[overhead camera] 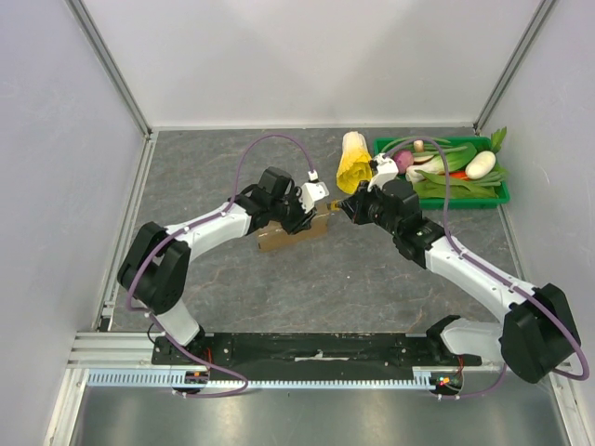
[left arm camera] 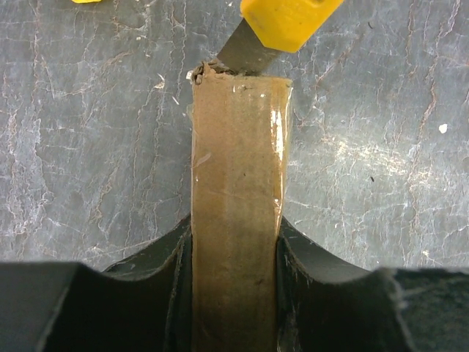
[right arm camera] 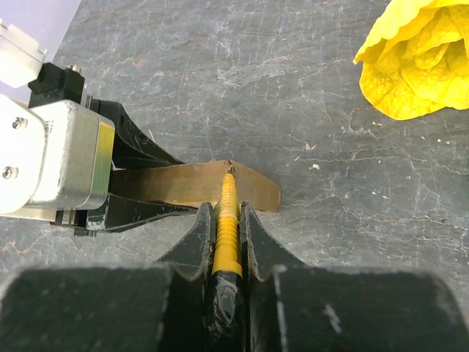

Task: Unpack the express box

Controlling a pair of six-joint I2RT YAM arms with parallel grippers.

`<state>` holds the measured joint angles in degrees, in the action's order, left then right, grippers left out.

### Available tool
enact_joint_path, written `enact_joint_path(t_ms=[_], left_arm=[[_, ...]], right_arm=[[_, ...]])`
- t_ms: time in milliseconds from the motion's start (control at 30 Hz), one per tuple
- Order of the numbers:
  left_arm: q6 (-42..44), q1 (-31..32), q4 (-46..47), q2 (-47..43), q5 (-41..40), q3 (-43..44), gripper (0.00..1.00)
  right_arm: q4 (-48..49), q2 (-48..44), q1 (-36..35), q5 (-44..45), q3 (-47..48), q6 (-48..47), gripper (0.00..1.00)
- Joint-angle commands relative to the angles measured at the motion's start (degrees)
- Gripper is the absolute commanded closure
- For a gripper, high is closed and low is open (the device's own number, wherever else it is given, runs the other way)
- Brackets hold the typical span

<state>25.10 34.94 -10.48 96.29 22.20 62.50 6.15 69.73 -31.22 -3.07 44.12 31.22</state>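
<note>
The express box [overhead camera: 290, 234] is a flat brown cardboard mailer, held on edge at the table's middle. My left gripper [overhead camera: 307, 216] is shut on it; in the left wrist view the taped box edge [left arm camera: 238, 220] runs up between my black fingers [left arm camera: 157, 253]. My right gripper [overhead camera: 351, 208] is shut on a yellow utility knife [right arm camera: 227, 227]. Its grey blade [left arm camera: 242, 53] touches the far corner of the box, where the tape is frayed. In the right wrist view the box [right arm camera: 187, 185] lies just beyond the knife tip, with the left gripper [right arm camera: 132, 180] clamping it from the left.
A yellow-leaved Chinese cabbage [overhead camera: 353, 163] lies just behind the grippers, also in the right wrist view [right arm camera: 418, 59]. A green tray [overhead camera: 502, 193] of vegetables stands at the back right. Grey walls enclose the table on three sides.
</note>
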Motion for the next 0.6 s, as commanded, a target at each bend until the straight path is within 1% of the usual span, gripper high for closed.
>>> enact_joint_path(t_ms=[0, 367, 567], left_arm=[[-5.59, -1.45, -7.01, 5.22, -5.4, -1.68, 0.72], [-5.76, -1.8, -6.83, 5.75, -7.78, -1.5, 0.72], [-5.77, -1.89, -6.83, 5.93, -7.78, -1.15, 0.72]], right_arm=[[-15.02, 1.19, -0.59, -7.12, 1.85, -1.69, 1.0], [-21.35, 0.67, -0.33, -8.26, 5.63, -1.87, 1.0], [-22.32, -0.3, 0.29, -9.41, 5.8, -1.25, 1.0]])
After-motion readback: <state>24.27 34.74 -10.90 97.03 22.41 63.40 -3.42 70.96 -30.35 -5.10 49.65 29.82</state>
